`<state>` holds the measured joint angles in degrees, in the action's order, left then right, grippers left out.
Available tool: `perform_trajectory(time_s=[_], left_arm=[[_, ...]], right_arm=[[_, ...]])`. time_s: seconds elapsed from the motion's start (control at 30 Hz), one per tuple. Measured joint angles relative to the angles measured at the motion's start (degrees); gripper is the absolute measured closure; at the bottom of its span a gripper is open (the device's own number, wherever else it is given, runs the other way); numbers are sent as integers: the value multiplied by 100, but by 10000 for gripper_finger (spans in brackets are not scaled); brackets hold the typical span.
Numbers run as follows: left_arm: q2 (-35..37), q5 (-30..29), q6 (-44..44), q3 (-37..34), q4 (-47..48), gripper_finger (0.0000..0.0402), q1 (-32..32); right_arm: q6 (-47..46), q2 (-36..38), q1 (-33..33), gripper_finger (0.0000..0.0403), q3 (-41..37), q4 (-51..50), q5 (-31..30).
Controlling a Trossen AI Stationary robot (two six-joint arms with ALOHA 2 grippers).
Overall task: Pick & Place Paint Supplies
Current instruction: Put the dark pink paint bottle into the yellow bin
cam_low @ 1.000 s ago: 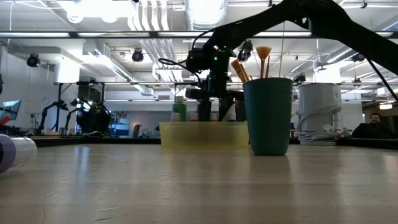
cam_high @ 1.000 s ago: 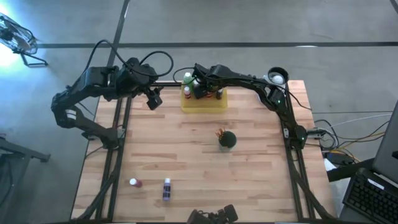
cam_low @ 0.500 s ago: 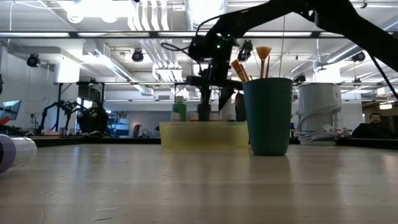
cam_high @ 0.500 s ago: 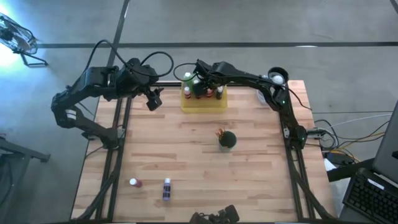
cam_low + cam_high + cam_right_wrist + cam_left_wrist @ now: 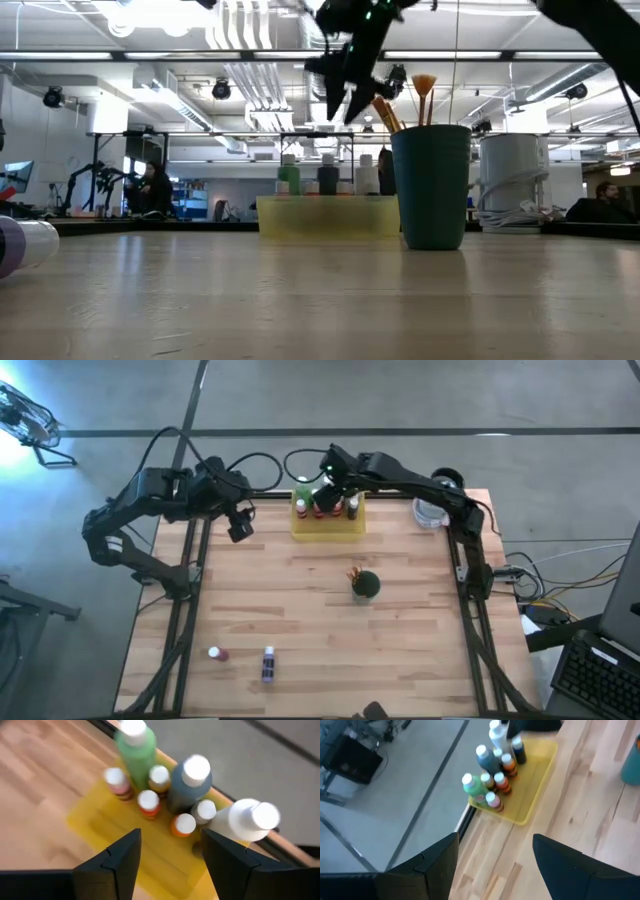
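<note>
The table (image 5: pixel 300 600) is made of light wooden planks, with a dark frame along its sides. At its far edge stands a yellow tray (image 5: pixel 327 525), which holds several paint bottles (image 5: pixel 322 503). Near the middle, a little to the right, stands a dark green cup (image 5: pixel 366 585) with paintbrushes (image 5: pixel 354 573) inside. Near the front left corner lie two bottles close together: a purple bottle (image 5: pixel 268 665) and a small red bottle (image 5: pixel 216 654).

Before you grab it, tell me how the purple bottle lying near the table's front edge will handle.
The purple bottle lies on its side on bare wood, so a nudge probably rolls it. Its round, smooth-looking body may slip between fingers. It looks small, so likely light.
</note>
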<state>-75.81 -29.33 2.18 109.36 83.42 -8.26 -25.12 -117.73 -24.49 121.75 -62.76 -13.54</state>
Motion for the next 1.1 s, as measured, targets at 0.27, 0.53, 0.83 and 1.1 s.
perform_trajectory(time_s=[0.27,0.53,0.83,1.1], left_arm=[[0,786,971,2,652,143,14],[0,1714,2378,2,662,170,588],[-25,1671,4479,-9,660,205,2095],[-125,1405,6352,-424,657,207,3628]], right_arm=[[607,1011,350,231,0,1,-15],[1000,2036,668,264,-2,-10,-11],[1381,2832,889,285,-2,-367,5],[1637,2944,926,283,-4,-391,22]])
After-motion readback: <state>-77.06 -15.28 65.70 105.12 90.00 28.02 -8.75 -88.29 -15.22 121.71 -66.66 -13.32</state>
